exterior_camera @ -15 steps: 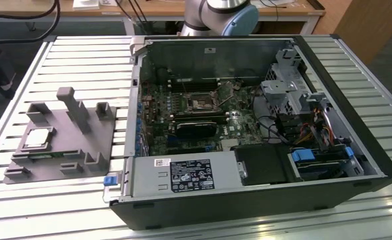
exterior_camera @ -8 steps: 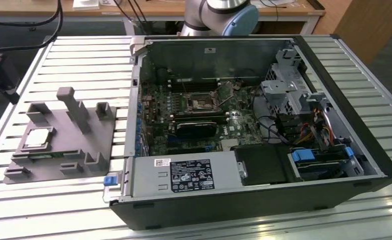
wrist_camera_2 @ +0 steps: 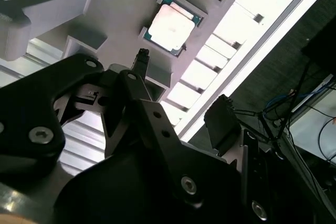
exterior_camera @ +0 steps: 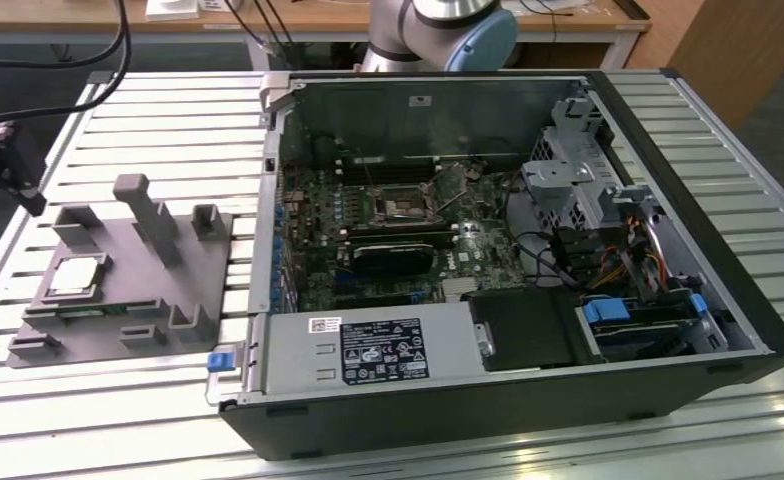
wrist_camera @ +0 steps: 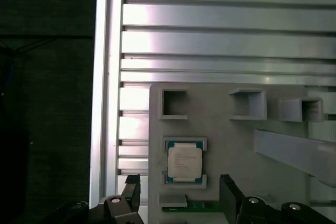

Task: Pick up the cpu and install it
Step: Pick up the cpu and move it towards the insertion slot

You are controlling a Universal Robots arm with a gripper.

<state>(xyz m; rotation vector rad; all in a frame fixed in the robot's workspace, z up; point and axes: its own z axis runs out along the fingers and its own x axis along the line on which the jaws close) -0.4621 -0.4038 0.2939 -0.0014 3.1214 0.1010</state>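
On the grey tray (wrist_camera: 220, 129), cpu (wrist_camera: 184, 162) flat, lid up, hand (wrist_camera: 180, 196) wide open, empty.

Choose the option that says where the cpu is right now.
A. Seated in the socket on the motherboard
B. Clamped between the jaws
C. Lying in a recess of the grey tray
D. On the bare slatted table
C: in the first wrist view the cpu lies flat in a recess of the grey tray, and the gripper has its jaws apart, holding nothing.
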